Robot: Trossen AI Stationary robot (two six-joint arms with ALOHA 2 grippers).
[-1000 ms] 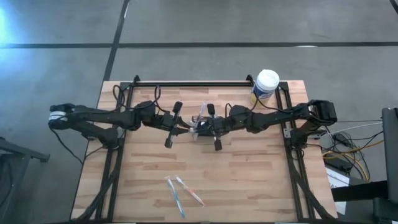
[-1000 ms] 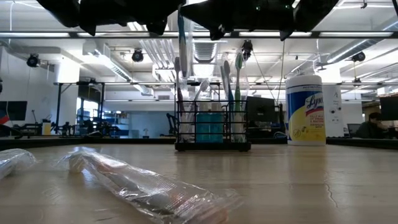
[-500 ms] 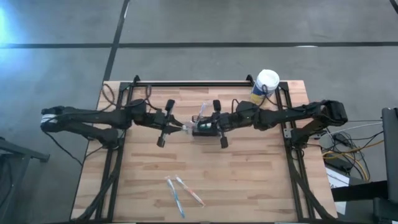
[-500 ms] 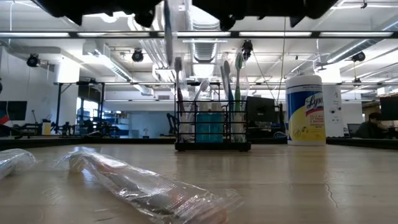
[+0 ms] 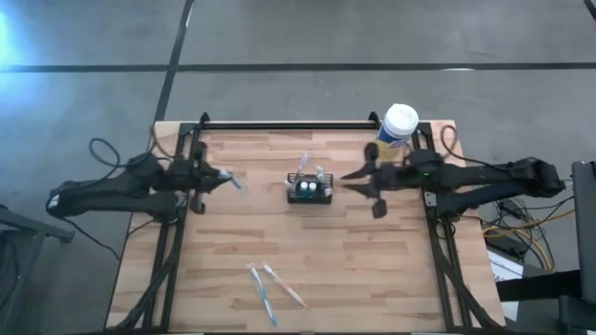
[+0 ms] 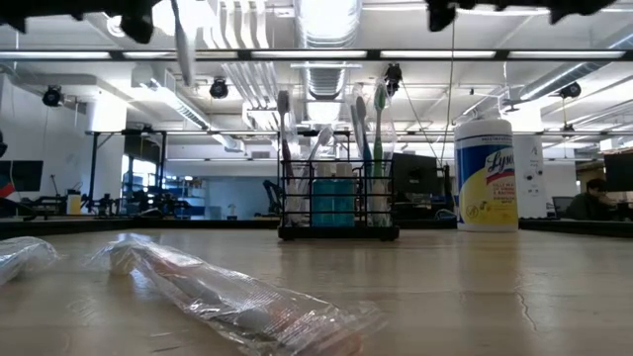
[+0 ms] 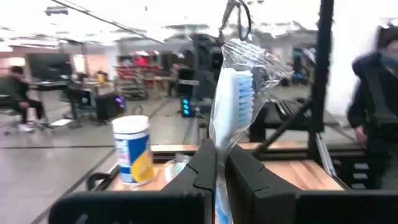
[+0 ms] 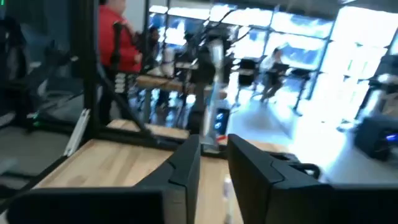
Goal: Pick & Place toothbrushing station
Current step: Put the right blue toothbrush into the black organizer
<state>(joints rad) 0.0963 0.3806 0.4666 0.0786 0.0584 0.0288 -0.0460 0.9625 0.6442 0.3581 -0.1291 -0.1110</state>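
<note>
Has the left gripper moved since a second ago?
Yes. In the high view the left gripper, shut on a wrapped toothbrush, has pulled left, away from the toothbrushing station.

One wire-mesh holder [image 5: 309, 190] on the table, one white-lidded canister [image 5: 398, 126], two wrapped toothbrushes [image 5: 274, 288] lying loose, one more wrapped toothbrush [image 7: 233, 99] clamped in the left gripper [image 7: 219, 163], and two arms up.

**Four cameras, one table**

The high view looked straight down on the whole table [image 5: 307, 251]. The low view sat at tabletop level, facing the room. Both shared the mesh holder [image 5: 309, 191] and canister [image 6: 486, 174]. Wrist cameras looked forward past their fingers.
</note>
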